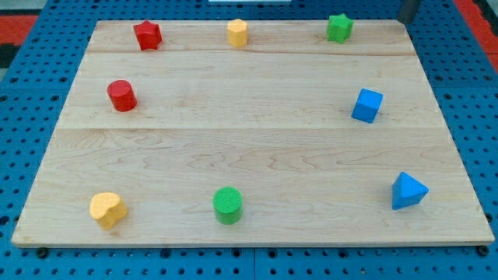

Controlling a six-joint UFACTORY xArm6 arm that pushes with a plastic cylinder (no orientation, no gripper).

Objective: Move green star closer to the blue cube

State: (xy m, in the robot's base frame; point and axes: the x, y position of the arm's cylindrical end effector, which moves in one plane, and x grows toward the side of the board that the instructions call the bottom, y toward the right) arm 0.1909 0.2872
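The green star (338, 28) sits near the board's top edge, right of centre. The blue cube (367, 105) sits below it and a little to the right, with a wide gap between them. My dark rod enters at the view's top right corner; my tip (405, 20) is at the board's top right corner, right of the green star and apart from it.
The wooden board (257, 148) also holds a red star (147, 35), a yellow hexagon block (237, 33), a red cylinder (121, 95), a yellow heart (107, 209), a green cylinder (227, 205) and a blue triangle (408, 191). A blue pegboard surrounds the board.
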